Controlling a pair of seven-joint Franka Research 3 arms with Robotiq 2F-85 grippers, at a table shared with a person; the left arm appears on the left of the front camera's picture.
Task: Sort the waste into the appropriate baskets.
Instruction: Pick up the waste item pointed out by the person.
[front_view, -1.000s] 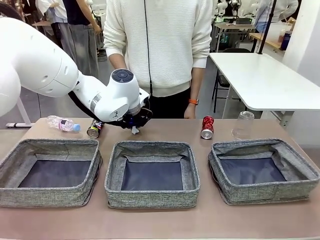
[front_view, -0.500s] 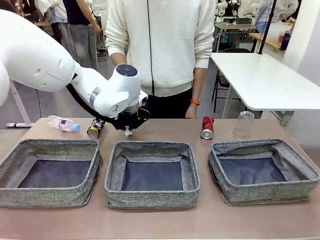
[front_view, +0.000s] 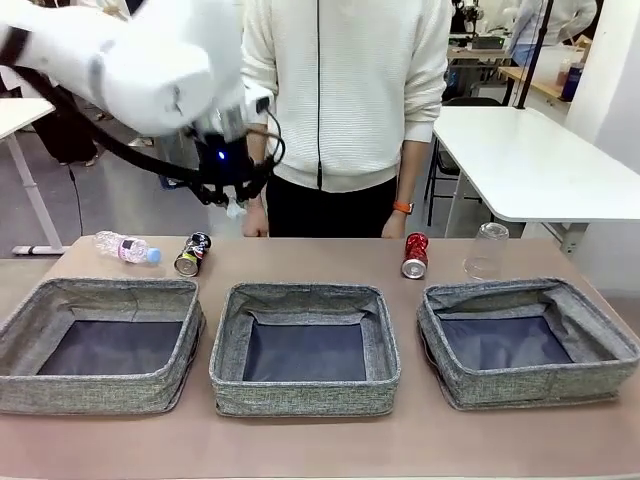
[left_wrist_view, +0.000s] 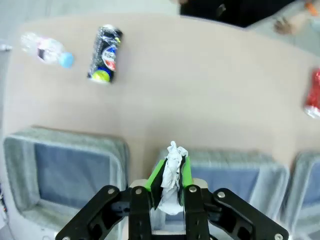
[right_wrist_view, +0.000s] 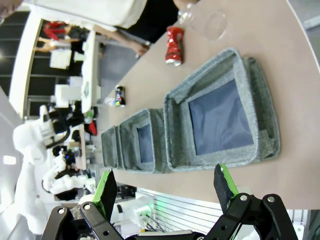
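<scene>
1. The crumpled white paper wad is a thin, twisted scrap. It is pinched upright between the green pads of the left end effector, which is closed on it. Its top pokes out above the fingertips.
2. In the front view that end effector hangs well above the far side of the worktop, to the left of the person's white sweater. From the wrist, the wad lines up over the far rim of the middle basket.
3. The right end effector stands wide open with nothing between its fingers. It is on the near side of the right basket.
4. Along the far edge of the worktop lie the clear plastic bottle with blue cap, the crushed dark printed can and the dented red can. The clear plastic cup is there too, mouth down. All three baskets, including the left basket, show bare dark bottoms.
5. The left arm is blurred in the front view, and the wad is only a pale speck there. The pads cover the wad's lower part. The left wrist view cuts off the red can at its right edge.
6. The dark can carries red, white and yellow print and the bottle a pinkish label. No lettering on either can be read.
</scene>
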